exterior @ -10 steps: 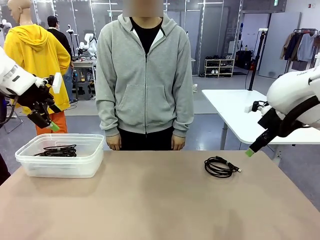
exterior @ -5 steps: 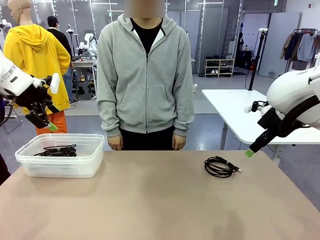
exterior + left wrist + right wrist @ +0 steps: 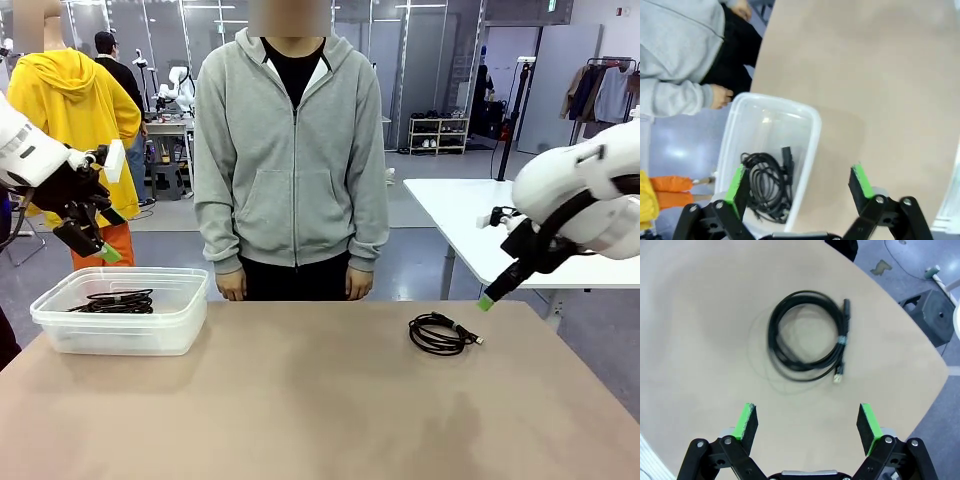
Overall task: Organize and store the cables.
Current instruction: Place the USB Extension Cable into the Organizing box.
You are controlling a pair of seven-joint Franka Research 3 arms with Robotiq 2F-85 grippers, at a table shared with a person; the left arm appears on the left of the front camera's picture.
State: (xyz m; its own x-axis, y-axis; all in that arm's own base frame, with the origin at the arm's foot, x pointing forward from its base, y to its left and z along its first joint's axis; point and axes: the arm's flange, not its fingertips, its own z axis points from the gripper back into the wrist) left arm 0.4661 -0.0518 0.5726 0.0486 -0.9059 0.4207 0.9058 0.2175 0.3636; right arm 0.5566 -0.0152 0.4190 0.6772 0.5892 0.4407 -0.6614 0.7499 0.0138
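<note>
Your worktop (image 3: 300, 400) is a plain tan surface that spans the front view. At its far edge stands a person (image 3: 290, 150) in a grey zip hoodie, arms hanging down at the sides.

On the left end of the worktop sits a clear plastic tub (image 3: 50, 335), open on top. Your left hand (image 3: 98, 246) hangs in the air above the tub's left part, tilted downward. From its own wrist, the left hand (image 3: 797, 181) looks down into the tub (image 3: 810, 130). Its green-padded fingers are spread wide with nothing between them.

Your right hand (image 3: 488, 300) hovers above the right part of the worktop, pointing down and to the left. From its own wrist, the right hand (image 3: 807, 421) is also spread wide and holds nothing.

One coiled cable (image 3: 440, 333) lies flat on the right half of the worktop, well apart from the tub. It is a thin black loop with a small connector at its loose end. In the right wrist view this coiled cable (image 3: 807, 347) lies ahead of the fingers, clear of both pads.

A second black cable bundle (image 3: 115, 300) rests on the bottom of the tub. In the left wrist view you can see this cable bundle (image 3: 765, 185) with a chunky plug (image 3: 786, 154) beside the loops.
</note>
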